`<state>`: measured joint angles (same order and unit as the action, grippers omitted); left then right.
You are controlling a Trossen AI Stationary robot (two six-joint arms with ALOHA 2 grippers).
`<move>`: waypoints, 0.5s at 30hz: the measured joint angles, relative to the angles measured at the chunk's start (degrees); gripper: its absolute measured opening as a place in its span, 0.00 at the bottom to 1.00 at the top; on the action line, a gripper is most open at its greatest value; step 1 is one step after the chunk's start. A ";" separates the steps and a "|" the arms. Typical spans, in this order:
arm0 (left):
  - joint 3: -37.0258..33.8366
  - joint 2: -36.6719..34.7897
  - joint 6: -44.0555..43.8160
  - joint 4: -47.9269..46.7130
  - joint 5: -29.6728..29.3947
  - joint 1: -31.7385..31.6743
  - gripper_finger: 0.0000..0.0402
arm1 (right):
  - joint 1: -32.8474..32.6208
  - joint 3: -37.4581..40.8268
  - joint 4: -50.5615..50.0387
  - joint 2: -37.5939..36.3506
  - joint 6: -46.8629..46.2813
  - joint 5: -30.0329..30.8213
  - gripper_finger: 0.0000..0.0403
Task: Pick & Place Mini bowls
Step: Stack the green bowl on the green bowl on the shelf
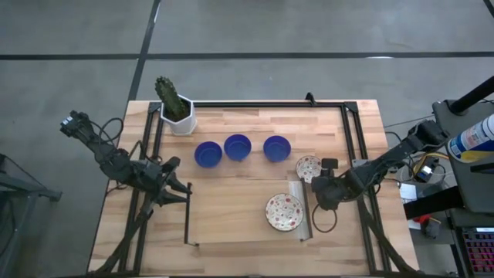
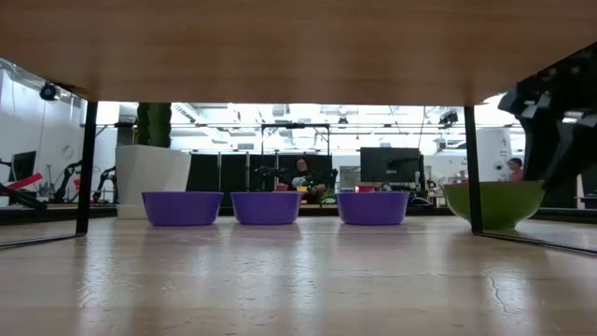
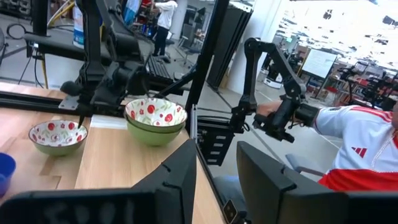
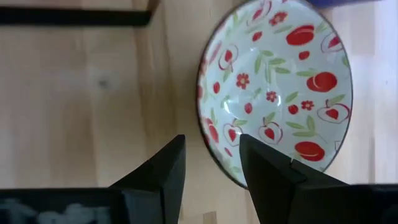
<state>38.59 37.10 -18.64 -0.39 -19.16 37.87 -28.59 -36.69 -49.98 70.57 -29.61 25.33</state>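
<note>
Rim of floral bowl point(image 4: 277, 87) sits beside the right gripper's point(image 4: 211, 163) parted jaws.

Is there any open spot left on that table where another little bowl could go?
Yes: the bare wood between the left gripper and the larger patterned bowl, in front of the three blue bowls. It is crowded around the right gripper, between the smaller patterned bowl and the larger one.

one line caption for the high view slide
Right hand beside a floral bowl; three blue bowls lined up.
</note>
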 joint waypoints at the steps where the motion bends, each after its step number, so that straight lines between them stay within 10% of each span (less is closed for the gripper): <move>1: 0.00 -0.18 0.02 0.00 -0.02 0.00 0.27 | 0.33 0.53 0.47 0.12 0.40 0.02 0.36; 15: 0.00 -0.50 -0.51 -0.03 -0.77 0.00 0.27 | 6.96 2.99 4.86 5.52 2.65 -0.49 0.24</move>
<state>38.59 36.60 -19.15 -0.43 -19.93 37.87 -21.63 -33.70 -45.12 76.09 -26.96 24.84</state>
